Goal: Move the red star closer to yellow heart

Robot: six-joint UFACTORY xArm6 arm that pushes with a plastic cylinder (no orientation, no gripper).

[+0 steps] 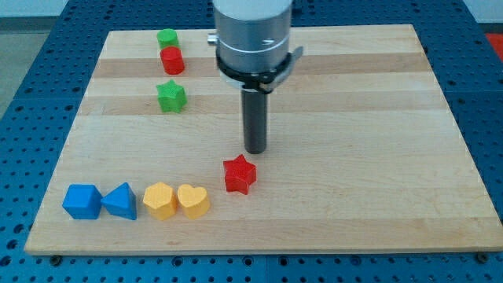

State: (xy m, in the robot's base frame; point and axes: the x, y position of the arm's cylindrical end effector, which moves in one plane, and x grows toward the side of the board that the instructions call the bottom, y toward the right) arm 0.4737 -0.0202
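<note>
On the worktop point(354, 118) the tip point(256, 151) stands just at one o'clock of the red star point(240, 174). The yellow heart point(193, 200) lies near, at eight o'clock of that star. At the heart's nine o'clock run a yellow hexagon point(160, 200), a blue triangle point(120, 201) and a blue cube point(82, 201). Well apart at eleven o'clock sits a green star point(171, 96), with a red cylinder point(172, 60) and a green block point(167, 38) at its twelve.

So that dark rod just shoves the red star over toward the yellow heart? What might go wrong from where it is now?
1. My tip sits just above and to the right of the red star block; an off-centre push may spin the star or let it slip sideways.
2. The yellow heart block touches a yellow hexagon-like block. Too long a push could ram the star into the heart and scatter both.
3. Both sit near the wooden board's bottom edge, so a downward push risks sending blocks off.
</note>
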